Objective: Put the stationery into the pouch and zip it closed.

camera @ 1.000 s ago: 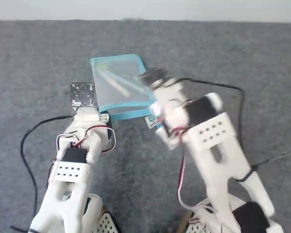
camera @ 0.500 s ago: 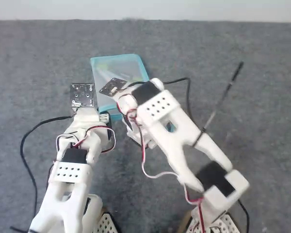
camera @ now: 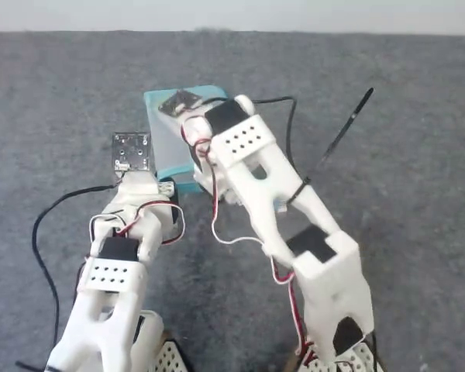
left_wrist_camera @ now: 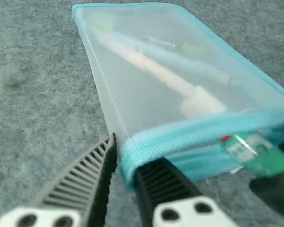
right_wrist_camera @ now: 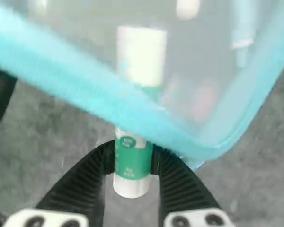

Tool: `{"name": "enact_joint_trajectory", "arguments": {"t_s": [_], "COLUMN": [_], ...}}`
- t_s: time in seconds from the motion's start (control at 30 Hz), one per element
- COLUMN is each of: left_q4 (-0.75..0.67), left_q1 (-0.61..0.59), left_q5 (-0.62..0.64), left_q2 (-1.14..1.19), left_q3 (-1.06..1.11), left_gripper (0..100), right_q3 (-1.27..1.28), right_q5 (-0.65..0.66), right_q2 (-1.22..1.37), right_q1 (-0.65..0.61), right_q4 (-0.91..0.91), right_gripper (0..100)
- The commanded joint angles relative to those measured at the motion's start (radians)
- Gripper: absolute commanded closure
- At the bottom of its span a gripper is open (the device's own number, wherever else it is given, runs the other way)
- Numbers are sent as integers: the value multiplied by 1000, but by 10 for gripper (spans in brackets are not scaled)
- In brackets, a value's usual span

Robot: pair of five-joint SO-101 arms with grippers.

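Pouch (left_wrist_camera: 180, 99), translucent with a teal zip edge: laid flat on the grey mat (camera: 418, 155), pens (left_wrist_camera: 151, 71) already inside. One corner of its mouth is pinched by the left gripper (left_wrist_camera: 122, 158), jaws narrowed onto the fabric, evidently so the opening is steadied. Glue stick (right_wrist_camera: 128, 175): clamped in the closely set jaws of the right gripper (right_wrist_camera: 131, 149), far end entered under the zip edge.

The right arm (camera: 252, 159) hides much of the pouch (camera: 166, 146).
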Motion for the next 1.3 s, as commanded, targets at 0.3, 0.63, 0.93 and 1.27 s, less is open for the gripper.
{"name": "enact_joint_trajectory", "arguments": {"t_s": [0.3,0.63,0.93,1.27], "left_q4": [40,41,40,40], "left_q1": [172,186,176,-57], "left_q5": [-157,-198,-198,-81], "left_q2": [-9,-9,-9,-8], "left_q3": [-12,-13,-12,-85], "left_gripper": [989,990,990,990], "right_q3": [-318,-316,-308,-44], "right_q5": [-54,-44,-55,-46], "right_q2": [131,105,-102,-417], "right_q1": [47,139,84,176], "right_q4": [39,39,41,38], "right_gripper": [989,839,756,756]}}
